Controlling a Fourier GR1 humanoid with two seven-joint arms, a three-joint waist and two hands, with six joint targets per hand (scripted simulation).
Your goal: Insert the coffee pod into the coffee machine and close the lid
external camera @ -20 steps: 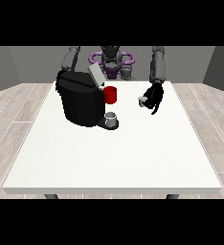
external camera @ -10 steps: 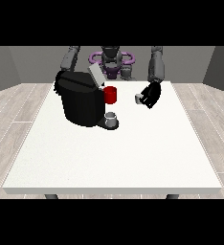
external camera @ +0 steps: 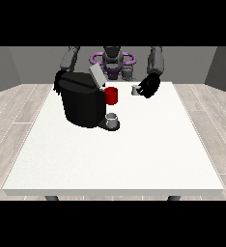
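Carrying step: hand at the view's right (external camera: 149, 87) curled round what looks like the coffee pod (external camera: 134, 89), raised beside the coffee machine (external camera: 82, 99); next, lowering it under the open lid (external camera: 96, 75)

A large white table (external camera: 134, 159) stands on a grey plank floor (external camera: 18, 106).

One coffee machine (external camera: 83, 103), one pod (external camera: 134, 89), two hands (external camera: 148, 88)
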